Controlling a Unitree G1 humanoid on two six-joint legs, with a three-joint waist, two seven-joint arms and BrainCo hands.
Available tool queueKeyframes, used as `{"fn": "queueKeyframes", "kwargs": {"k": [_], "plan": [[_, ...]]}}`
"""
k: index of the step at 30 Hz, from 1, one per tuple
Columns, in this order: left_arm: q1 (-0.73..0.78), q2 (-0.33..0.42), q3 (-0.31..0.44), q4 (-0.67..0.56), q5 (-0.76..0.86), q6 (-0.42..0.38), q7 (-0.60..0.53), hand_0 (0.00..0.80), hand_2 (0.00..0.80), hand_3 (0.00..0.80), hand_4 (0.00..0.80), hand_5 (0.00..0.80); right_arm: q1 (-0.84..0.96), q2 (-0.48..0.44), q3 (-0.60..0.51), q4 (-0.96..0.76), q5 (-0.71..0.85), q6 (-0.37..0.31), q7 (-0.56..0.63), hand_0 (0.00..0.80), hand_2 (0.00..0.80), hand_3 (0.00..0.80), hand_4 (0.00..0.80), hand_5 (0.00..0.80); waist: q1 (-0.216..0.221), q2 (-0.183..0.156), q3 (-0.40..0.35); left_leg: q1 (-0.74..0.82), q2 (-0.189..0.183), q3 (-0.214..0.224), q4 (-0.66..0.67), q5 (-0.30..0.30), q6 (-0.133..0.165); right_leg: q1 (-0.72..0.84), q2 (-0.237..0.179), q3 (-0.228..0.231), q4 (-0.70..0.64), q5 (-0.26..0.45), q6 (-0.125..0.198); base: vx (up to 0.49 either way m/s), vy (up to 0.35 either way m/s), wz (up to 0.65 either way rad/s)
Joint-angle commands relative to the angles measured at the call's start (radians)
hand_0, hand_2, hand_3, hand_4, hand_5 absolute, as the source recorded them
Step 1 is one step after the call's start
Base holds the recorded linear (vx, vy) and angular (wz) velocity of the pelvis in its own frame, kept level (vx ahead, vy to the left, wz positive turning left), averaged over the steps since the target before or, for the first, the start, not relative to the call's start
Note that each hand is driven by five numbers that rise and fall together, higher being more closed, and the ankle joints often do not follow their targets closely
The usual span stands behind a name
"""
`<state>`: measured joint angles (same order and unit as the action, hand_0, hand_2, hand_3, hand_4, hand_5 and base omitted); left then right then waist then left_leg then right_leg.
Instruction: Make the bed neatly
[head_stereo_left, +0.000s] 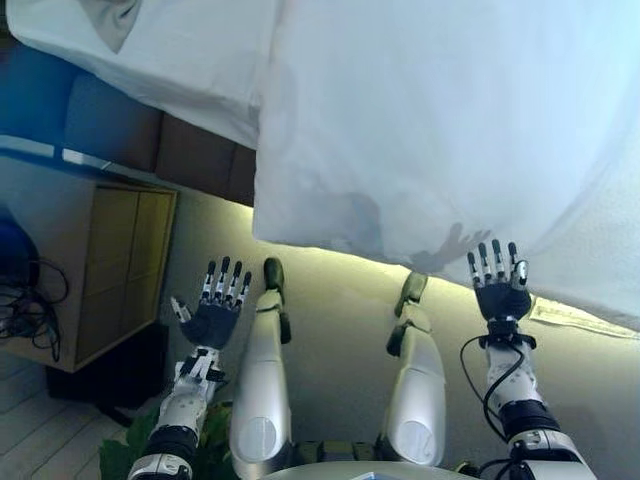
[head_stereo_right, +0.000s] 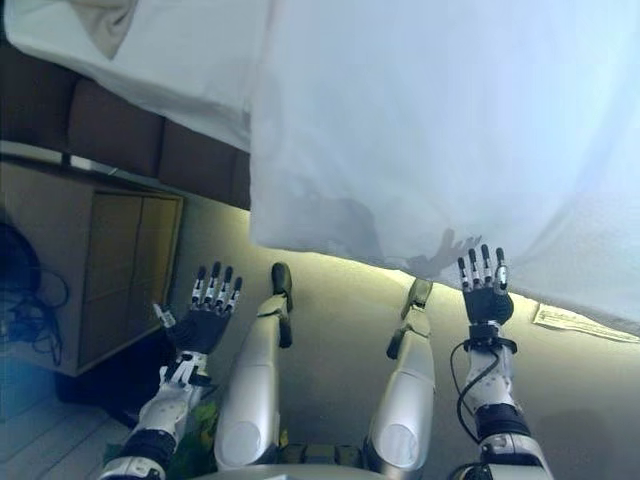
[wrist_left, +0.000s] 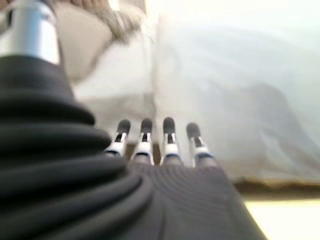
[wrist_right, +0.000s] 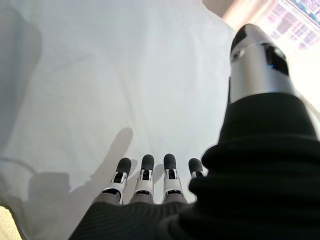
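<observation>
Bed with a brown padded side, white duvet (head_stereo_left: 450, 130) spread over its top and hanging past the near edge, white-sheeted mattress just beside the duvet.

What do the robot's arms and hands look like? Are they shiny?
Yes, the arms are smooth, rounded silver-grey shells. Each wrist and the back of each hand wears a dark ribbed cover, like a soft sleeve. The left hand and right hand have slim silver fingers with rounded dark tips, plus a thicker silver thumb. A thin black cable loops beside the right wrist.
</observation>
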<state>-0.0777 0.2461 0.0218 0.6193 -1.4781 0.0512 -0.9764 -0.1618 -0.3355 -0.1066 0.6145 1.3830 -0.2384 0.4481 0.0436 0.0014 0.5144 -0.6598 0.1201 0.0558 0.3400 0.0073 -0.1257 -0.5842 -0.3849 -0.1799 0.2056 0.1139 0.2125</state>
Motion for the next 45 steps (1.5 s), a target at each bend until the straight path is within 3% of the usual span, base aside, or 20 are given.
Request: {"fn": "queueKeyframes", "kwargs": {"k": [1,7,12,19,23,24,26,28,31,32,35,42,45], "plan": [[-0.065,0.037,-0.038,-0.152,0.07,-0.032,-0.095,0.0,0.0,0.0,0.0,0.0,0.012,-0.056,-0.032,-0.033,0.035,-0.057,0.013,0.0,0.0,0.0,0.0,0.0,-0.006,0.045,0.006,-0.042,0.042,-0.005,-0.02,0.065,-0.012,-0.002,-0.056,-0.001,0.004,0.063,0.025,-0.03,-0.042,0.12],[-0.211,0.052,-0.084,-0.242,0.002,0.011,-0.055,0.0,0.0,0.0,0.0,0.0,-0.046,-0.053,-0.002,-0.024,0.014,-0.049,-0.01,0.0,0.0,0.0,0.0,0.0,-0.034,0.026,0.006,-0.058,0.047,-0.002,0.012,0.053,-0.017,-0.025,-0.054,0.014,0.019,0.07,0.024,-0.004,0.014,0.06],[-0.431,0.026,-0.126,-0.165,-0.053,0.044,-0.012,0.0,0.0,0.0,0.0,0.0,-0.143,-0.061,0.033,-0.029,-0.015,-0.032,-0.029,0.0,0.0,0.0,0.0,0.0,-0.084,0.005,0.006,-0.137,0.058,0.006,0.028,0.056,-0.018,-0.127,-0.044,0.06,0.031,0.079,0.021,-0.026,0.156,-0.01],[-0.521,0.0,-0.186,-0.113,-0.099,0.04,-0.056,0.0,0.0,0.0,0.0,0.0,-0.185,-0.052,0.06,-0.092,-0.028,-0.025,-0.019,0.0,0.0,0.0,0.0,0.0,-0.112,-0.035,0.006,-0.279,0.052,-0.01,0.093,0.035,-0.009,-0.268,-0.015,0.09,0.046,0.095,0.016,-0.062,0.081,-0.17],[-0.555,0.0,-0.193,-0.062,-0.06,0.031,0.015,0.0,0.0,0.0,0.0,0.0,-0.202,-0.056,0.061,-0.118,-0.006,-0.03,0.0,0.0,0.0,0.0,0.0,0.0,-0.122,-0.057,0.006,-0.348,0.064,-0.008,0.111,0.039,-0.014,-0.32,-0.001,0.086,0.046,0.1,0.019,-0.039,0.025,-0.21],[-0.559,0.004,-0.196,-0.04,-0.041,0.024,0.036,0.0,0.0,0.0,0.0,0.0,-0.202,-0.06,0.061,-0.121,-0.005,-0.032,0.008,0.0,0.0,0.0,0.0,0.0,-0.123,-0.059,0.006,-0.347,0.069,-0.016,0.12,0.017,-0.022,-0.316,0.007,0.089,0.05,0.08,0.025,0.034,0.035,-0.11],[-0.577,0.021,-0.2,0.018,-0.027,0.015,0.15,0.0,0.0,0.0,0.0,0.0,-0.206,-0.07,0.062,-0.143,-0.015,-0.032,0.016,0.0,0.0,0.0,0.0,0.0,-0.131,-0.069,0.006,-0.374,0.077,-0.02,0.131,0.013,-0.026,-0.338,0.02,0.09,0.056,0.073,0.026,0.002,0.042,-0.16],[-0.606,0.058,-0.18,0.092,0.023,0.014,0.253,0.0,0.0,0.0,0.0,0.0,-0.209,-0.078,0.056,-0.166,-0.018,-0.024,0.02,0.0,0.0,0.0,0.0,0.0,-0.14,-0.083,0.006,-0.404,0.082,-0.028,0.142,0.013,-0.027,-0.363,0.029,0.091,0.066,0.068,0.024,-0.03,0.016,-0.16],[-0.651,0.129,-0.132,0.172,0.029,0.013,0.289,0.0,0.0,0.0,0.0,0.0,-0.215,-0.093,0.037,-0.199,-0.027,-0.008,0.026,0.0,0.0,0.0,0.0,0.0,-0.151,-0.095,0.006,-0.462,0.097,-0.021,0.143,0.046,-0.023,-0.412,0.032,0.085,0.061,0.086,0.014,-0.048,0.03,-0.13],[-0.65,0.145,-0.124,0.184,0.02,0.009,0.295,0.0,0.0,0.0,0.0,0.0,-0.211,-0.096,0.036,-0.201,-0.028,-0.004,0.029,0.0,0.0,0.0,0.0,0.0,-0.149,-0.094,0.006,-0.446,0.103,-0.032,0.15,0.016,-0.034,-0.397,0.038,0.091,0.07,0.057,0.022,-0.033,0.046,-0.15],[-0.669,0.208,-0.09,0.219,-0.026,-0.001,0.314,0.0,0.0,0.0,0.0,0.0,-0.214,-0.12,0.022,-0.219,-0.032,0.003,0.037,0.0,0.0,0.0,0.0,0.0,-0.152,-0.087,0.006,-0.474,0.109,-0.035,0.151,0.02,-0.037,-0.43,0.04,0.094,0.078,0.052,0.018,0.021,0.059,-0.06],[-0.647,0.245,-0.04,0.204,-0.072,-0.04,0.331,0.0,0.0,0.0,0.0,0.0,-0.213,-0.129,0.0,-0.291,-0.055,-0.002,0.01,0.0,0.0,0.0,0.0,0.0,-0.149,-0.067,0.006,-0.535,0.1,-0.025,0.124,0.067,-0.029,-0.504,0.022,0.084,0.074,0.083,0.009,-0.048,0.039,-0.05],[-0.619,0.248,-0.026,0.196,-0.097,-0.087,0.4,0.0,0.0,0.0,0.0,0.0,-0.201,-0.132,-0.002,-0.307,-0.058,-0.006,0.0,0.0,0.0,0.0,0.0,0.0,-0.142,-0.058,0.006,-0.531,0.097,-0.033,0.12,0.055,-0.036,-0.505,0.021,0.089,0.083,0.064,0.016,0.039,0.028,0.0]]}}
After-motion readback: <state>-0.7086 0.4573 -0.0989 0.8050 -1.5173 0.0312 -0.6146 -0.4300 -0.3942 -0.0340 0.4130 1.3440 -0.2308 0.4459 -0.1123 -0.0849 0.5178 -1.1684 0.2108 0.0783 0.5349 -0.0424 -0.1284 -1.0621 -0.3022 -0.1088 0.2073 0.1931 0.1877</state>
